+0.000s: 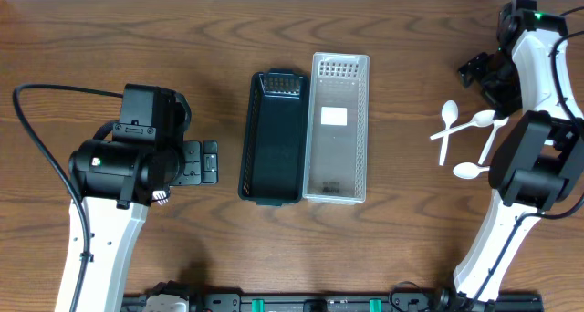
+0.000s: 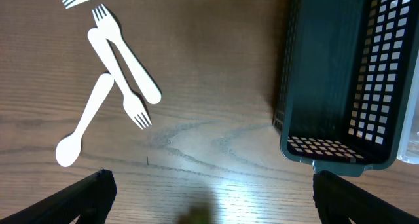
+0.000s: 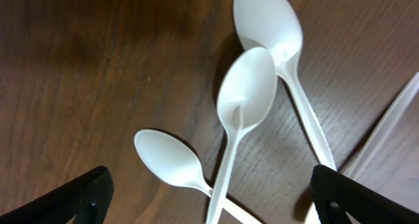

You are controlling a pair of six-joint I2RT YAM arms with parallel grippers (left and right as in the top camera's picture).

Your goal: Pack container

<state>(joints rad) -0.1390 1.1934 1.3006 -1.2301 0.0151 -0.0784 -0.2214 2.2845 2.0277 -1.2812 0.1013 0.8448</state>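
- Overhead and wrist views show us a packing job not yet begun: every piece of cutlery lies on the wooden table (image 1: 401,38), none in a basket
- Far left, our left gripper (image 2: 209,207) hangs above the tabletop, jaws spread wide and nothing between them
- Ahead of it lie white plastic forks (image 2: 127,63) and a lone spoon (image 2: 65,152), loosely crossed and apart from the baskets
- At centre, the dark basket (image 1: 274,139) and the clear basket (image 1: 339,166) stand side by side, long walls touching, both empty as far as we can see
- A pale rectangle (image 1: 334,117) on the clear basket's floor may be a label; we can read no writing or brand on it, nor anywhere else
- To the right, the spoon cluster (image 1: 479,120) rests on bare wood, some pieces overlapping
- Far right, our right gripper (image 3: 209,207) hovers over that cluster, jaws wide and gripping nothing
- We judge that the whole task remains: forks and spoons must be lifted and laid in the baskets
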